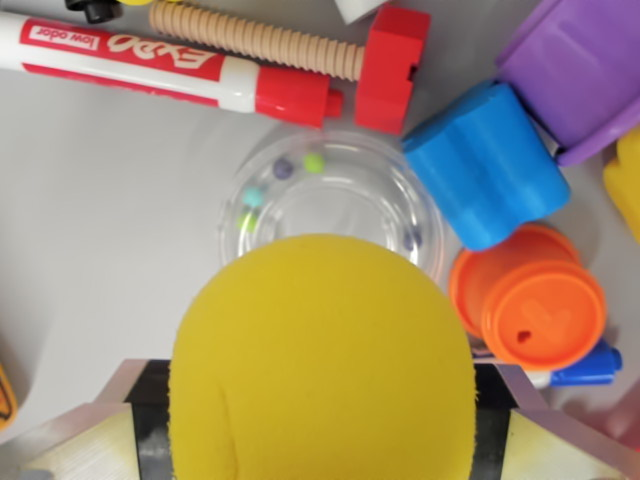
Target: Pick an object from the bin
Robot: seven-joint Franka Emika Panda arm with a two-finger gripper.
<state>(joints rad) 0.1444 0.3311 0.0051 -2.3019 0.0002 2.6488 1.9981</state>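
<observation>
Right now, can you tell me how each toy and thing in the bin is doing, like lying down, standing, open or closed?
Yellow foam ball: closest to the camera, between two metal pieces; grip unclear.
Red marker: lying flat, cap on.
Toy bolt: lying flat, red head on the wrist view's right.
Clear container: holds small coloured beads, partly hidden by the ball.
Blue block: lying tilted.
Orange cups: stacked together.
Blue marker: mostly hidden.

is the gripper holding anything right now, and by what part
It appears so: the yellow foam ball sits between the gripper's fingers, gripped at its opposite sides, though the contact itself is hidden.
</observation>
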